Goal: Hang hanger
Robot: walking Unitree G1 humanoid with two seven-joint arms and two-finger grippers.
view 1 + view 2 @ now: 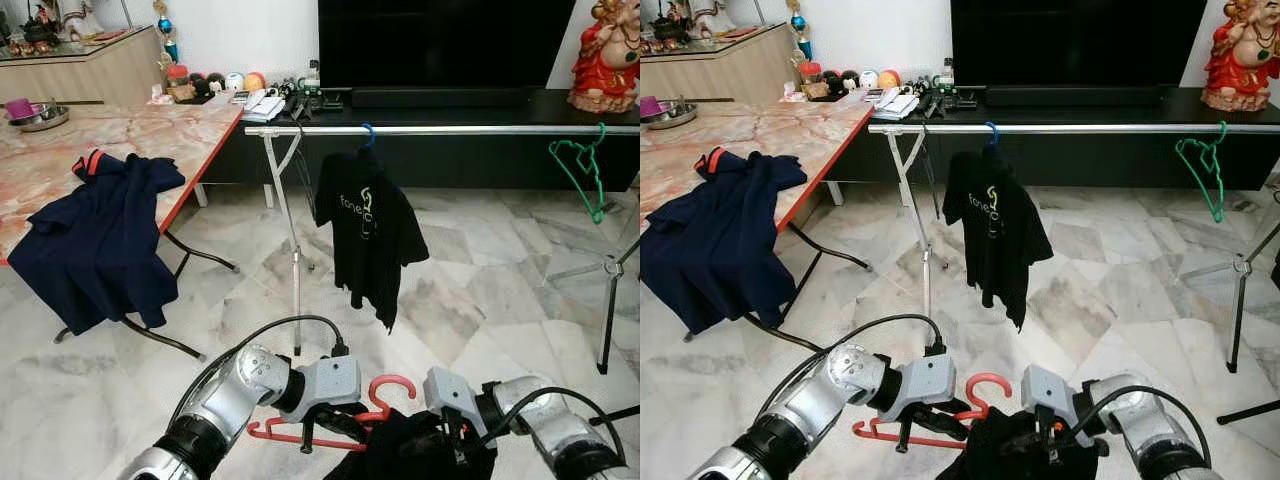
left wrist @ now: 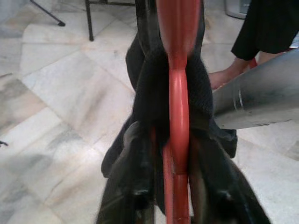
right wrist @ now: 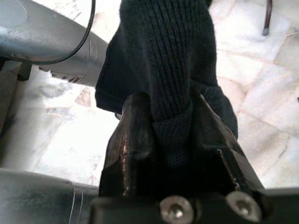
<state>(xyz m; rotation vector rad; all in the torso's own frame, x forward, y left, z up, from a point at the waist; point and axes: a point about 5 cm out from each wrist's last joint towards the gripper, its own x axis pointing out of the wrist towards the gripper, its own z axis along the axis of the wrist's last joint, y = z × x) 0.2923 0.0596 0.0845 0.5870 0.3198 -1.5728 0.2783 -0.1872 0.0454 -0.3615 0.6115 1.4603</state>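
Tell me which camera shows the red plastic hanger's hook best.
The left eye view: the red plastic hanger shows its curved hook whole, between the two claws. The right eye view shows it similarly. The left wrist view shows just its stem between black fabric.

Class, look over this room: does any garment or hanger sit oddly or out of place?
Yes. The navy shirt is slumped half off the marble table's edge rather than hung. On the rail, the black T-shirt hangs lopsided, and the green hanger dangles empty and tilted.

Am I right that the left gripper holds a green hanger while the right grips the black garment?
Not quite: the hanger in the left gripper is red, as the left wrist view shows. The right gripper does grip the black garment.
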